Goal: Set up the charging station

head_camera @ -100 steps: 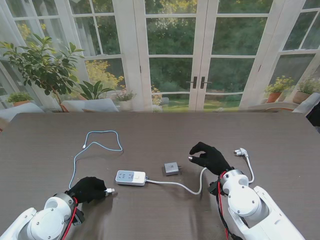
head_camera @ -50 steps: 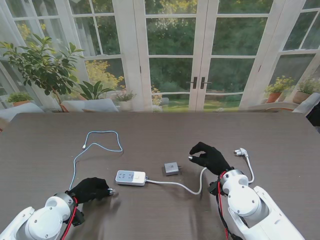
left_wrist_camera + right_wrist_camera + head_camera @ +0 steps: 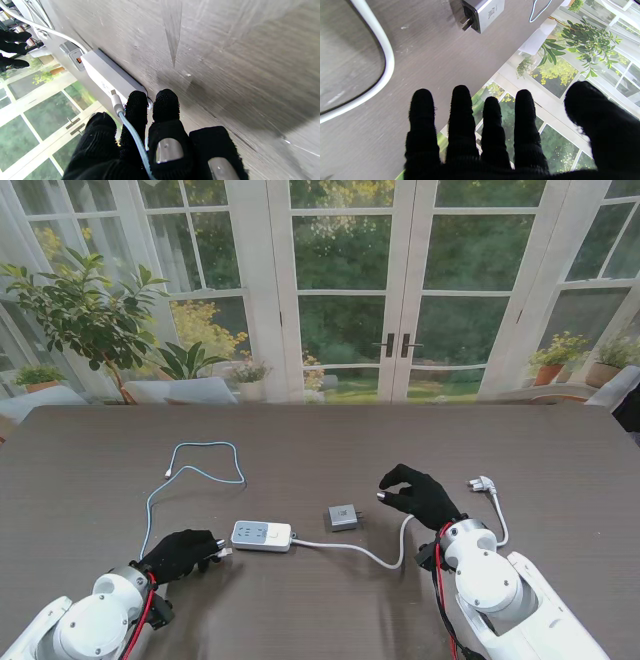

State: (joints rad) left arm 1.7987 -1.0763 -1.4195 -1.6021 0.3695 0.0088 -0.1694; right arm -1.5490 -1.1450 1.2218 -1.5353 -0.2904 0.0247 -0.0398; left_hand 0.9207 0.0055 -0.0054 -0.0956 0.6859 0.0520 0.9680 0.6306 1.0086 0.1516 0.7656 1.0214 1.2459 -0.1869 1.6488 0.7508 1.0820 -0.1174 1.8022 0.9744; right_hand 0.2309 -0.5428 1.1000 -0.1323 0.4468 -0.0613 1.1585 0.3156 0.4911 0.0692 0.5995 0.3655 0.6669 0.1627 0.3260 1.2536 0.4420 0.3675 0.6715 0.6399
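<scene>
A white power strip (image 3: 262,535) lies on the dark table (image 3: 320,445), its white cord (image 3: 395,550) curving right to a plug (image 3: 483,483). A grey charger block (image 3: 343,517) sits just beyond the strip. My left hand (image 3: 181,554) is shut on the light blue cable's connector end (image 3: 222,552), held just left of the strip. The wrist view shows the connector (image 3: 115,100) almost touching the strip's end (image 3: 110,77). The rest of the blue cable (image 3: 190,470) loops away from me. My right hand (image 3: 420,495) hovers open right of the charger (image 3: 482,11).
Glass doors and potted plants stand beyond the table's far edge. The strip's cord (image 3: 380,72) curves close beside my right hand. Bare table stretches to the left and far right.
My left hand has moved away from me and to the right with the cable's connector, bringing it up to the power strip's left end. My right hand has stayed put.
</scene>
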